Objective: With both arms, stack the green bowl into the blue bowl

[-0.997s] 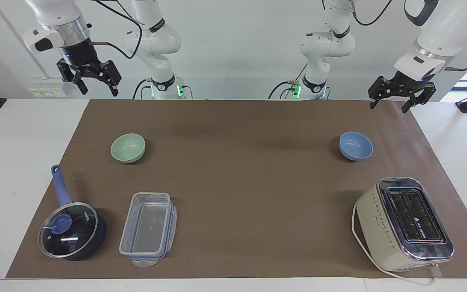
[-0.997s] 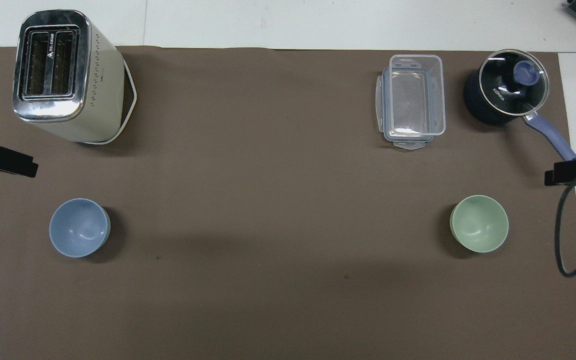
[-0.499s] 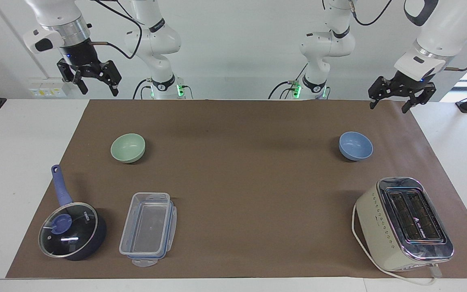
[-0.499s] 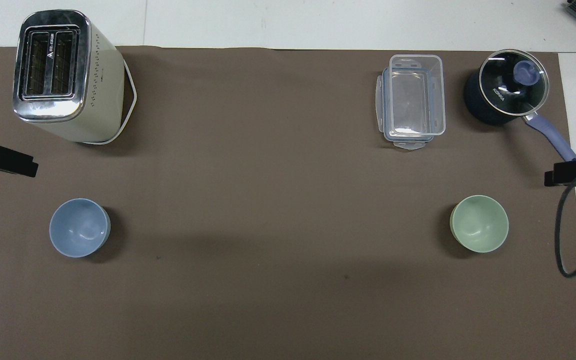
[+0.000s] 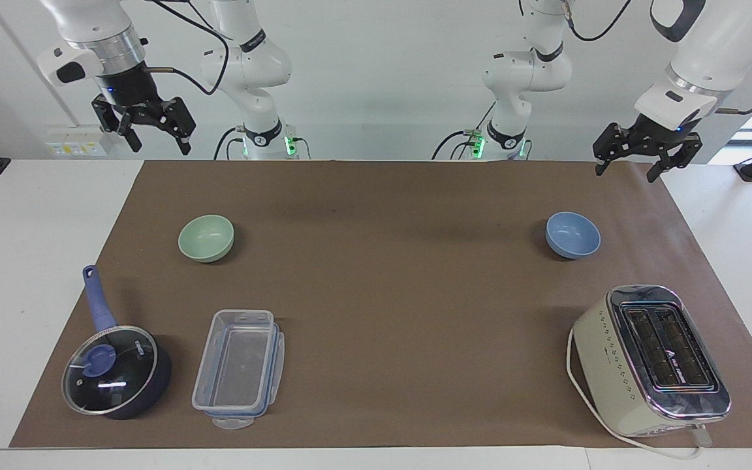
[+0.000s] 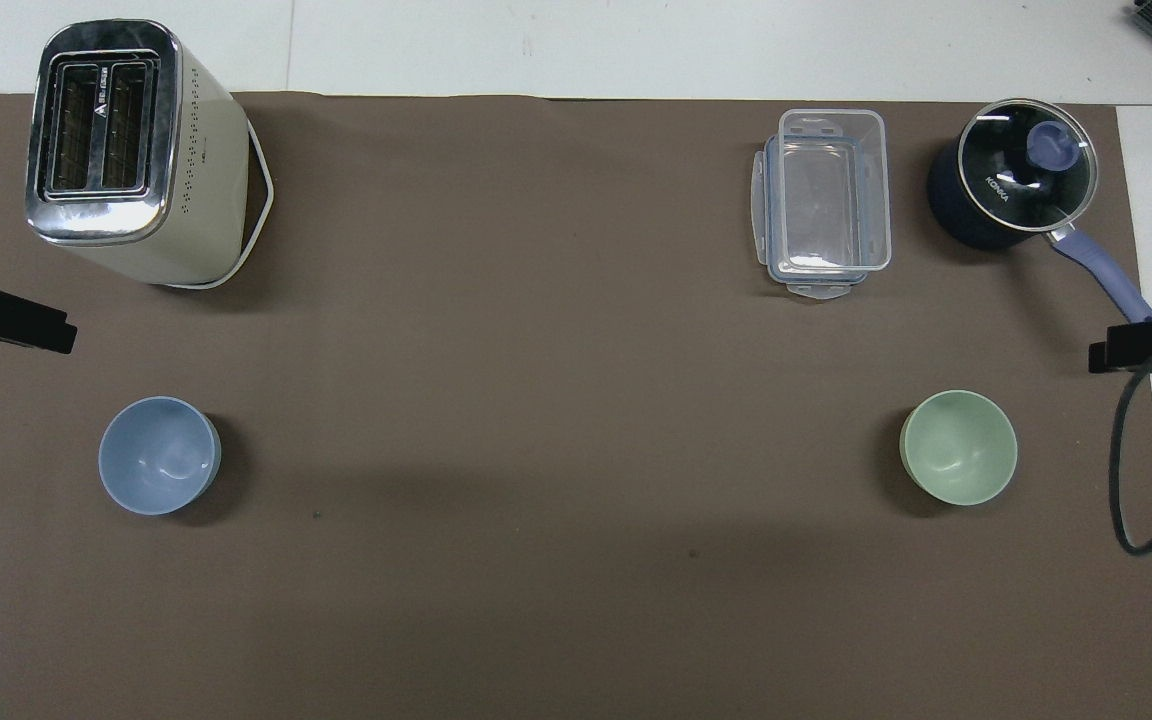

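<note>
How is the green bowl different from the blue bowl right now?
The green bowl is pale mint and sits toward the right arm's end; the blue bowl is periwinkle and sits toward the left arm's end. Both are upright, empty, similar in size and untouched.

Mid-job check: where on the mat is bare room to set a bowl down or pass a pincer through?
Widest bare patch: mid-mat between the green bowl and blue bowl, running out to between the clear container and toaster. Crowded: the saucepan beside the container. Left pincer and right pincer hang open, raised at the mat's corners nearest the robots.
</note>
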Robot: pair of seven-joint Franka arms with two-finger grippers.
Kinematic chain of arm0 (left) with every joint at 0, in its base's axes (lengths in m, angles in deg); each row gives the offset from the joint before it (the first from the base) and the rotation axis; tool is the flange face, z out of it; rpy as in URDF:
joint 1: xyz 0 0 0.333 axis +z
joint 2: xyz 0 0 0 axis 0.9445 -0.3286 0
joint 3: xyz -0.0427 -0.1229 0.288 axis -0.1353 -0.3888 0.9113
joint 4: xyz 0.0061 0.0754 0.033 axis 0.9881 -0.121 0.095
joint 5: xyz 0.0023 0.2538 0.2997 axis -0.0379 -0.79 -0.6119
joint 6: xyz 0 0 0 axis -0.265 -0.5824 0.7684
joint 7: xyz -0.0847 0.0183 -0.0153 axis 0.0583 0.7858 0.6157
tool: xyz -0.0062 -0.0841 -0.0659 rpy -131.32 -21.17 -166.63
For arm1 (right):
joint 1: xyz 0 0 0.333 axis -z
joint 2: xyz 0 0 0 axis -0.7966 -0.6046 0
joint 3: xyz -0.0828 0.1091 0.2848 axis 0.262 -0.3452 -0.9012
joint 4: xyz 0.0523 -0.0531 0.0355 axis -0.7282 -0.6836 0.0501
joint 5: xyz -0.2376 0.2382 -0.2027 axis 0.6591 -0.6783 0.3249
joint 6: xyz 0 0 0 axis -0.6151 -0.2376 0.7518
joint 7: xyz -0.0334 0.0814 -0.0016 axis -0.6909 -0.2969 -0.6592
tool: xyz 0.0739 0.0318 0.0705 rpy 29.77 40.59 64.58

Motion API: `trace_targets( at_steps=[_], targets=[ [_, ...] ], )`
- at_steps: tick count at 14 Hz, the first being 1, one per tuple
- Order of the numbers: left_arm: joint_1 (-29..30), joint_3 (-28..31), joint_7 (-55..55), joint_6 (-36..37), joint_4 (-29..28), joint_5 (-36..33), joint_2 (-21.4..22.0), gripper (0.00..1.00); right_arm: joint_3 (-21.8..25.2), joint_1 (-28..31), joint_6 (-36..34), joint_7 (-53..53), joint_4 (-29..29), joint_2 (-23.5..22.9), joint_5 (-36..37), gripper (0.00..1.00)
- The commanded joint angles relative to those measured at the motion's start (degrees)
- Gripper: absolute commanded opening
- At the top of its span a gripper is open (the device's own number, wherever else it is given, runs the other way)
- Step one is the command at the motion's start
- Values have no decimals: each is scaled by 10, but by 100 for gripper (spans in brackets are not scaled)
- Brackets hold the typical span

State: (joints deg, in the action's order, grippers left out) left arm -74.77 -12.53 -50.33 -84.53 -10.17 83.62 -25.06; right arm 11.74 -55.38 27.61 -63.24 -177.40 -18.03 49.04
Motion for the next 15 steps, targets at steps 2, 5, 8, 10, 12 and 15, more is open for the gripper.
trace_targets(
  at_steps=[2,5,8,10,12,15],
  targets=[
    [1,-2,-4,-7,-2,-4,3,100,-2,5,-4,11,-4,3,0,100],
    [1,-2,-4,-7,-2,-4,3,100,-1,5,-4,11,-4,3,0,100],
    [3,-3,-3,-7,-2,-3,3,100,-2,5,-4,11,-4,3,0,100],
    [4,-2,-2,-7,-2,-3,3,100,-2,5,-4,11,-4,3,0,100],
    [4,-2,1,-7,-2,-3,3,100,-1,5,-4,11,-4,3,0,100],
    [3,-2,4,-6,-2,-3,3,100,-1,5,-4,11,-4,3,0,100]
  ],
)
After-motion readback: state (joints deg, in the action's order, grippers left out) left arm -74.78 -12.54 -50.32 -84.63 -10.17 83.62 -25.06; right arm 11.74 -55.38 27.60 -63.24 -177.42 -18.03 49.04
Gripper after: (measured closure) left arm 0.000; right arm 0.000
